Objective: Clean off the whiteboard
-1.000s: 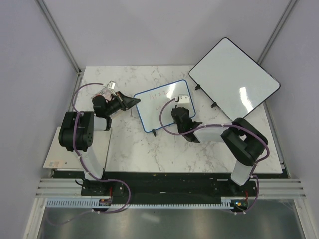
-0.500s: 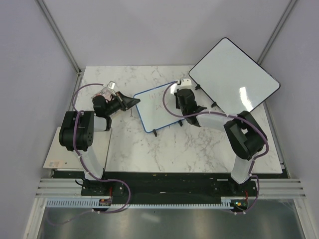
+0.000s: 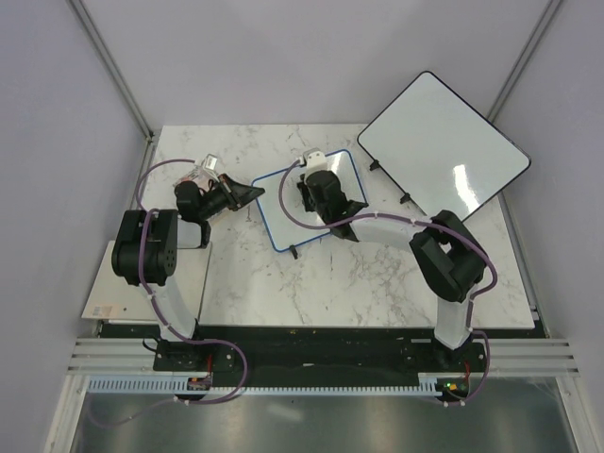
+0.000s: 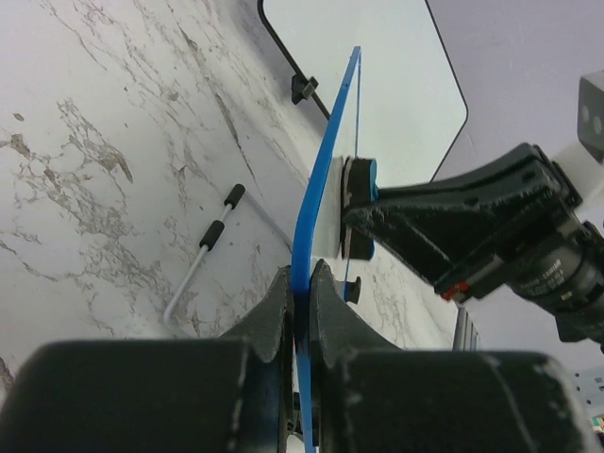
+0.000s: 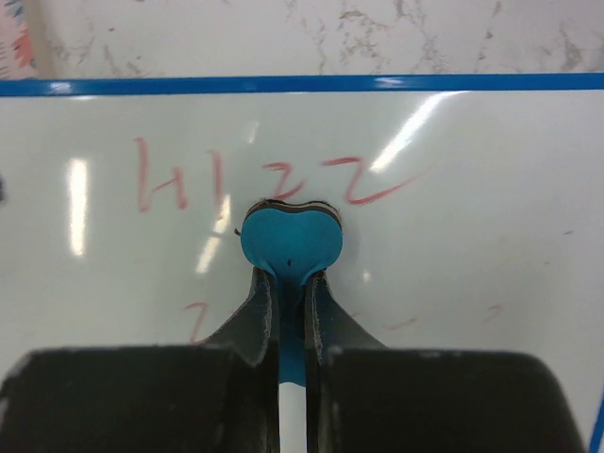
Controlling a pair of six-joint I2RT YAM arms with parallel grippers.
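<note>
The whiteboard [image 3: 283, 209], small with a thin blue frame, stands tilted at the table's middle. My left gripper [image 3: 250, 193] is shut on its left frame edge; in the left wrist view the blue edge [image 4: 326, 179] runs up from between my jaws [image 4: 300, 278]. My right gripper [image 3: 316, 187] is over the board's upper part, shut on a blue eraser [image 5: 290, 241] pressed against the white surface [image 5: 472, 236]. Red handwritten marks [image 5: 179, 179] lie just above and to the left of the eraser. The eraser also shows in the left wrist view [image 4: 359, 212].
A larger dark-framed white board [image 3: 444, 146] leans at the back right, also seen in the left wrist view [image 4: 396, 85]. A thin white rod with black ends [image 4: 203, 260] lies on the marble table [image 3: 283, 293]. A white sheet [image 3: 132, 288] lies front left.
My right gripper has carried the eraser from the board's lower right up to its top right corner, then left along the top. The left gripper and board have not moved.
</note>
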